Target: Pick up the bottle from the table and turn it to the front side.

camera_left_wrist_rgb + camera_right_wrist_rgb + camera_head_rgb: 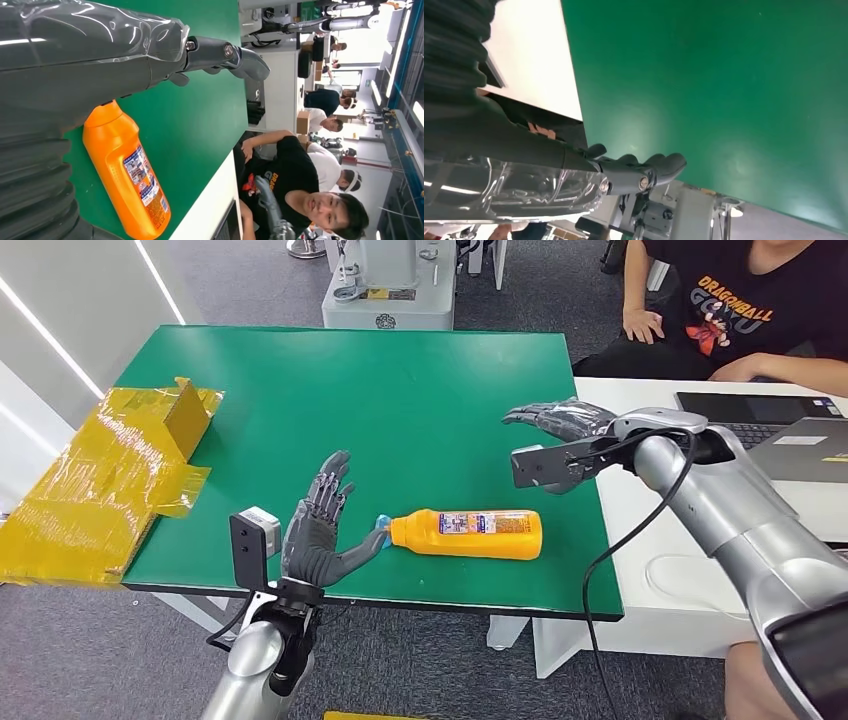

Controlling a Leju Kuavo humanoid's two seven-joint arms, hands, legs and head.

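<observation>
Your orange bottle (pixel 468 533) lies on its side near the front edge of the green table (pixel 400 400), its label facing up and its blue cap (pixel 381 530) pointing toward your left hand (pixel 322 530). That hand stands upright just beside the cap end, palm turned toward the bottle, fingers (pixel 330 488) spread and raised, thumb reaching out toward the cap; it holds nothing (whether the thumb tip actually touches the cap, you cannot tell from the head view). In the left wrist view the bottle (pixel 127 172) stretches away from beneath the hand's grey thumb, lying flat on the green surface, with the printed label plainly visible along its upper side.

Your right hand (pixel 560 435) hovers above the table's right edge, well apart from the bottle and farther back, its fingers extended and apart, gripping nothing. The right wrist view shows those dark fingers (pixel 644 172) held out over bare green tabletop.

At the table's left edge sits a crumpled yellow box (pixel 110 480) wrapped in film, partly overhanging the side. To the right stands a white table (pixel 650 540) carrying an open laptop (pixel 770 425), and behind it sits a person in a black printed T-shirt (pixel 745 310), one arm resting on the white surface. A grey machine base (pixel 385 285) stands on the floor beyond the green table's far edge.
</observation>
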